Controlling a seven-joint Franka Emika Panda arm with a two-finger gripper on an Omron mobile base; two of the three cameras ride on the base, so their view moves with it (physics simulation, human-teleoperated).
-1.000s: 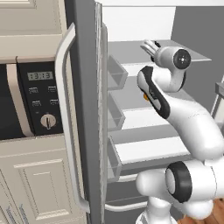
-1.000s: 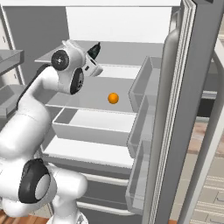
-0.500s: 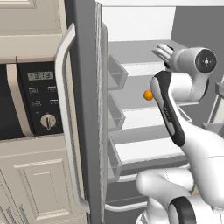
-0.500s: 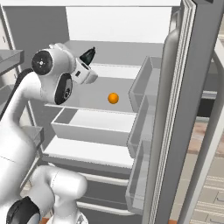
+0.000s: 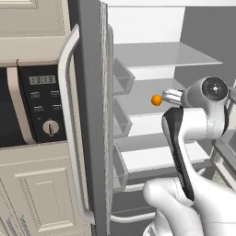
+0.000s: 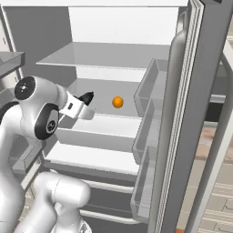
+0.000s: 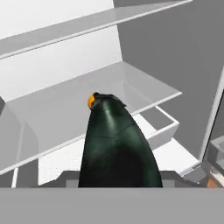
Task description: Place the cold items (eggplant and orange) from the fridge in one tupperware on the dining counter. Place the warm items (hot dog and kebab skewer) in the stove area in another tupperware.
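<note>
The fridge (image 5: 90,115) stands open, white inside. The orange (image 5: 156,100) (image 6: 118,102) rests on the middle glass shelf (image 6: 98,93). My gripper (image 6: 83,101) (image 5: 171,96) hangs just in front of that shelf, left of the orange in the right base view and a short way from it. It is shut on the eggplant (image 7: 116,148), a long dark glossy body that hides the fingers in the hand view. The eggplant's dark tip (image 6: 88,96) points toward the orange. In the hand view the orange (image 7: 91,102) peeks out behind the eggplant's far end.
The fridge door (image 6: 186,113) stands open on the right with grey door bins (image 6: 148,91). A cream cabinet with a black oven panel (image 5: 41,101) sits left of the long curved handle (image 5: 69,120). A white drawer (image 7: 164,127) lies below the shelf.
The hand has dropped from the upper shelf level and drawn back to the front of the middle shelf, carrying the eggplant. The orange has stayed where it was.
</note>
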